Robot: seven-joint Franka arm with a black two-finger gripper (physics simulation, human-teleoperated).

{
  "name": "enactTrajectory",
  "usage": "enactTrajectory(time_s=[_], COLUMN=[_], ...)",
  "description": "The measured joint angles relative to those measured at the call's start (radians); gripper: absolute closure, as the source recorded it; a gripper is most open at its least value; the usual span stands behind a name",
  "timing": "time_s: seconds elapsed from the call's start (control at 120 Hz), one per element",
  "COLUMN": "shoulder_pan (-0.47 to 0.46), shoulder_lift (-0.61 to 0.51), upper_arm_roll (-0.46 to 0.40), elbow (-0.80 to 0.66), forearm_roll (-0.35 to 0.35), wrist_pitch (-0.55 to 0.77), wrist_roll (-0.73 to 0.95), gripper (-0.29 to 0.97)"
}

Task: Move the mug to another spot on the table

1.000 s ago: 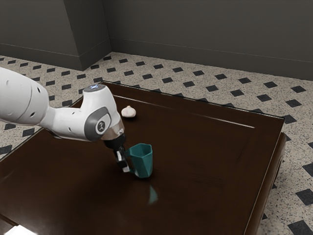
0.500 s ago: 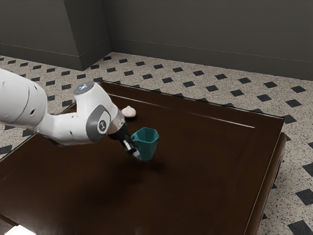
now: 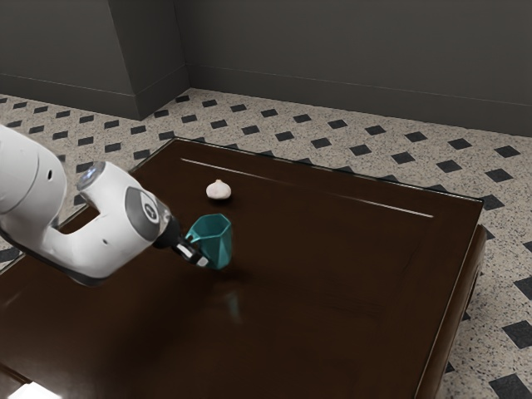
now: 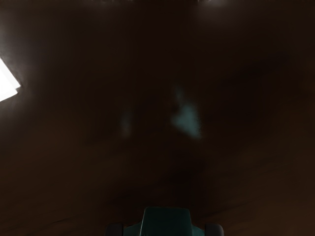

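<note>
the black gripper (image 3: 199, 253) is clamped on the teal mug (image 3: 214, 236), its fingers pinching the side of the mug nearest the white arm (image 3: 75, 224). the mug hangs clear of the dark wooden table (image 3: 349, 266), tipped so that its open mouth leans back toward the arm. a faint teal reflection shows on the polished top just beneath it. the mug is over the part of the table toward the exterior view's left, nearer the far edge than the near one.

a pale garlic bulb (image 3: 219, 189) rests on the table just beyond the mug, apart from it and not touching. the table's far edge runs close behind the garlic. toward the exterior view's right the tabletop stretches wide and bare to its raised rim and the far right corner, well apart from the mug. toward the viewer the top is bare too. the arm's bulk covers much of the table's left side in the exterior view, so that edge is mostly hidden. past the edges lies a speckled floor (image 3: 374, 141) with black diamond tiles.

in the wrist view the mug (image 4: 166, 222) is a blurred teal shape right under the hand. the table (image 4: 236, 162) spreads dark below it, with teal glints of reflection.
</note>
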Motion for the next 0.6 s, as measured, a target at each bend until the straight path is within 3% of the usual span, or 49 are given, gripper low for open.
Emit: enactTrajectory(time_s=[0.317, 0.6], shoulder_pan=[0.075, 0.106], shoulder_lift=[0.014, 0.031], upper_arm_roll=[0.001, 0.001], elbow=[0.008, 0.01], forearm_roll=[-0.019, -0.113], wrist_pitch=[0.022, 0.024], wrist_roll=[0.154, 0.284], gripper=[0.63, 0.64])
